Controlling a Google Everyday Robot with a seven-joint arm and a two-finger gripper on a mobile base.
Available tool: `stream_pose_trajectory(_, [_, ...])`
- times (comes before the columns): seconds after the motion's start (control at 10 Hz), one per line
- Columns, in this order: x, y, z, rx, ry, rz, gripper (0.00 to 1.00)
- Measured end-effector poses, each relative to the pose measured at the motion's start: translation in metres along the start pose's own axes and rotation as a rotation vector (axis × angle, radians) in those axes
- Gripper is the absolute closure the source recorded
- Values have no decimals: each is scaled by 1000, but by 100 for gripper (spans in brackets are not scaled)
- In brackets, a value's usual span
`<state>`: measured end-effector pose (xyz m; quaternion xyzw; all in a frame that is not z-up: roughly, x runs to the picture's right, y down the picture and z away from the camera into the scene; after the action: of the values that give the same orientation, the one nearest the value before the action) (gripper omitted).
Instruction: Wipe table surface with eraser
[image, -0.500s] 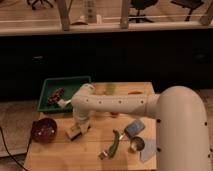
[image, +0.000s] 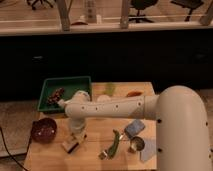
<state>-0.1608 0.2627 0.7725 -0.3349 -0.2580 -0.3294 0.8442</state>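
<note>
Beside maroon bowl (image: 36, 126), hand (image: 74, 139) at eraser (image: 70, 146)

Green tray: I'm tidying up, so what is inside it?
In the green tray, dark reddish items lie at the left. The robot arm covers its near right corner. The gripper is in front of it, at the eraser.

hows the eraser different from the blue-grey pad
The eraser is a small cream block with a brown face; the blue-grey pad is a flat, wider square. The eraser lies right at the claw; the pad lies apart from it, further right in view. Both rest on the table surface.
</note>
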Motion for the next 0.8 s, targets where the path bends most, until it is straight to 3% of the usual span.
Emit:
stream_pose_trajectory(0.3, [24,36,-6,-10,6,82,100])
stream_pose_trajectory(0.5, [49,57,-11,-18,39,155,100])
stream_pose_trajectory(0.8, [85,38,-20,-1,71,191,100])
